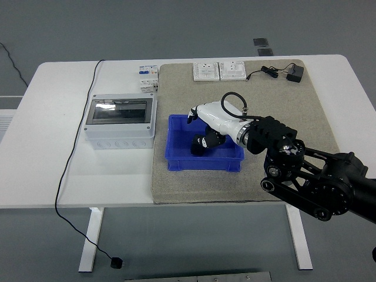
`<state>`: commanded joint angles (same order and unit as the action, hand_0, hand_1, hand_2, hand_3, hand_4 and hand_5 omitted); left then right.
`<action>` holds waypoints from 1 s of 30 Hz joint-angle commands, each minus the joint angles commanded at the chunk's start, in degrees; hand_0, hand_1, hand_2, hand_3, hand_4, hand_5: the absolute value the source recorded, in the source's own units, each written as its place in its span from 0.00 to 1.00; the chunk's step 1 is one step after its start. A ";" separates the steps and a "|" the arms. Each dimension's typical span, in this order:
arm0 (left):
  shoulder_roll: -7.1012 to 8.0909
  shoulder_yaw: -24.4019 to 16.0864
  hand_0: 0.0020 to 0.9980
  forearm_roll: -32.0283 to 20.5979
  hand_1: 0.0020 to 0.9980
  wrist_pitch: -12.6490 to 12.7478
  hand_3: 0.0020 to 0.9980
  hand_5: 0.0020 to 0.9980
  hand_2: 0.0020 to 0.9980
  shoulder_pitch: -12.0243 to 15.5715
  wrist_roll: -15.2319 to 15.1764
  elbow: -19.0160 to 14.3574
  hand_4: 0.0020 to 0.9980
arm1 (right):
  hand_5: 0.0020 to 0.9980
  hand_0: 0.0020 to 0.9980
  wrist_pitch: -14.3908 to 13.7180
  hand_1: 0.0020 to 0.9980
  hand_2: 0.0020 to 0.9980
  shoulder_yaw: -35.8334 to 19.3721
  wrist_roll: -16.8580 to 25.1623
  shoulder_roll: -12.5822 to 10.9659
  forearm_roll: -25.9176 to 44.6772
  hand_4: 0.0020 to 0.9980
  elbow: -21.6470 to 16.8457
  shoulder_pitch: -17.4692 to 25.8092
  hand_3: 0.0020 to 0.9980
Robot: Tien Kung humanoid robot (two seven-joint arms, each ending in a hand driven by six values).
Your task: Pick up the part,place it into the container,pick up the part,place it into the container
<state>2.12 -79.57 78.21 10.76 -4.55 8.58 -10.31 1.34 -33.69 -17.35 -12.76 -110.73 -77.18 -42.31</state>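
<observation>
My right hand (202, 141) with its white back cover hangs over the middle of the blue container (176, 161) on the grey mat. Its dark underside reaches down into the bin. Whether a dark part lies or is held beneath it cannot be made out. At the mat's far edge lie two white switch plates (205, 71) (232, 70) and a black adapter (294, 73) with its cable. My left arm is out of the picture.
A grey enclosure box (120, 120) with a clear lid stands left of the container. Behind it sits a small white breaker (148, 77). A black cable (76, 147) runs off the table's left front. The grey mat (294, 117) lies bare right of the bin.
</observation>
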 joint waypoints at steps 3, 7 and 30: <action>-0.08 -0.19 0.70 0.28 0.35 -0.03 0.56 0.38 0.61 0.01 0.01 0.00 0.60 | 0.10 0.30 -3.46 0.39 0.70 -4.41 2.08 -2.87 2.09 0.68 -3.63 3.34 0.68; -0.30 -0.14 0.70 -0.01 0.35 -0.02 0.56 0.38 0.61 0.18 -0.02 0.00 0.60 | 0.13 0.31 -10.02 0.40 0.66 -11.03 7.04 -6.35 7.78 0.70 -6.05 9.06 0.65; -0.99 0.07 0.70 -1.21 0.36 -0.17 0.55 0.38 0.61 0.42 -0.12 0.00 0.59 | 0.30 0.34 -23.47 0.39 0.63 -33.08 31.67 -3.42 53.23 0.76 6.50 33.72 0.62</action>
<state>1.13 -79.50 77.00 10.60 -4.12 8.45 -10.31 -22.12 -66.76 14.32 -16.19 -57.51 -70.68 -8.59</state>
